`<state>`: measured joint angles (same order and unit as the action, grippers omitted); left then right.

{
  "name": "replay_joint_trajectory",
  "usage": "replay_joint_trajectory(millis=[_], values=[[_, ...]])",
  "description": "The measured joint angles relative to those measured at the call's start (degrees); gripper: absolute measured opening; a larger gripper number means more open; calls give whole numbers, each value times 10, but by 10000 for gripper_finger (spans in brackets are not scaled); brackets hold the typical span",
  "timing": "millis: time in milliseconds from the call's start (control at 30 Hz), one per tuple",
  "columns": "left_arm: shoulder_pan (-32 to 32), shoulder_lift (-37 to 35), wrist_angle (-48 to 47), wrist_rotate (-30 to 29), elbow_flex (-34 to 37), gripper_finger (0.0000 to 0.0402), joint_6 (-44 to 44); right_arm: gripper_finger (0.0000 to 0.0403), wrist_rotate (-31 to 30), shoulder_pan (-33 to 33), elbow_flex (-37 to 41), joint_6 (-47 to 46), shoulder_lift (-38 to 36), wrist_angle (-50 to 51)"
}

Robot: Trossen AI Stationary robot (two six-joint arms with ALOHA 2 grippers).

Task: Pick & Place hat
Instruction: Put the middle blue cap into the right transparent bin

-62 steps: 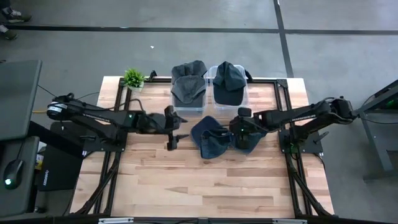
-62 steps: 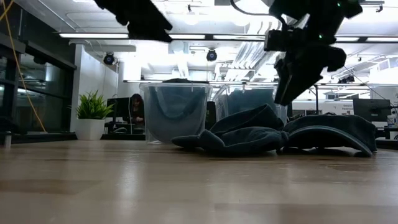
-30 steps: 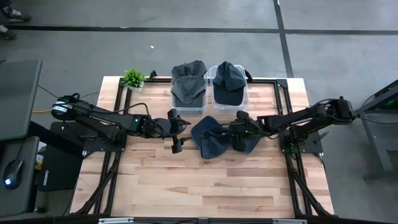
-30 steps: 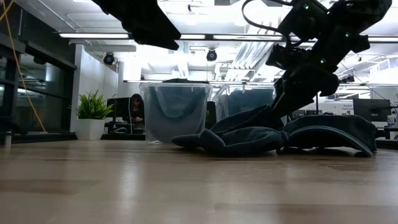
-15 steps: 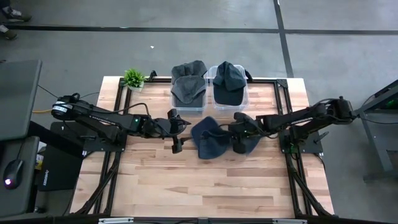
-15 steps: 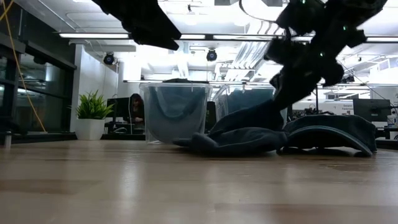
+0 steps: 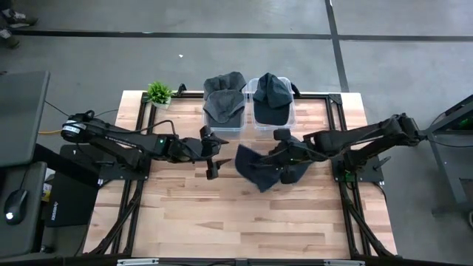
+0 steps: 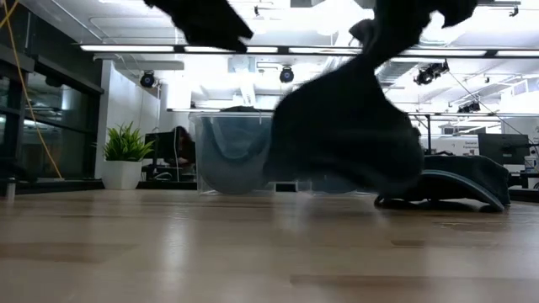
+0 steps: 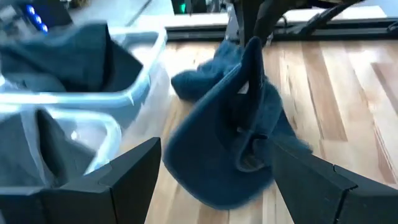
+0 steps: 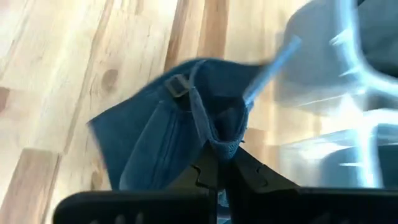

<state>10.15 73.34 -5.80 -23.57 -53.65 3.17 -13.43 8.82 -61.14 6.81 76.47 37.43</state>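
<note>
Now your right gripper (image 7: pixel 275 158) is pinching the blue cap (image 7: pixel 255 167) and lifting it off the table (image 7: pixel 222 214); your left gripper (image 7: pixel 212 154) is waiting wide open beside it. Both bins (image 7: pixel 270 118) already hold caps; placing remains.

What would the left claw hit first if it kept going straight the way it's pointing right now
Most likely the blue hat hanging from the right claw. The open left claw points straight at it, with only bare table between, though depth is hard to judge.
</note>
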Motion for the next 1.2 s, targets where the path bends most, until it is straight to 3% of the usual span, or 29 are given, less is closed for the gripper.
replay_joint_trajectory(millis=[233, 533, 833, 1067, 1200], values=[[0, 0, -19, 12, -71, 294, -80, 1, -34, 10, -121, 72, 0, 120], [0, 0, -77, 21, -122, 294, -139, 1, -62, 10, -207, 148, 0, 150], [-18, 4, -78, 16, -125, 294, -137, 1, -60, 10, -220, 183, 0, 125], [-62, 31, -75, 78, -125, 294, -115, 1, -65, 19, -220, 192, 0, 112], [-73, 49, -72, 82, -125, 285, -109, 1, -71, 19, -219, 192, 0, 112]])
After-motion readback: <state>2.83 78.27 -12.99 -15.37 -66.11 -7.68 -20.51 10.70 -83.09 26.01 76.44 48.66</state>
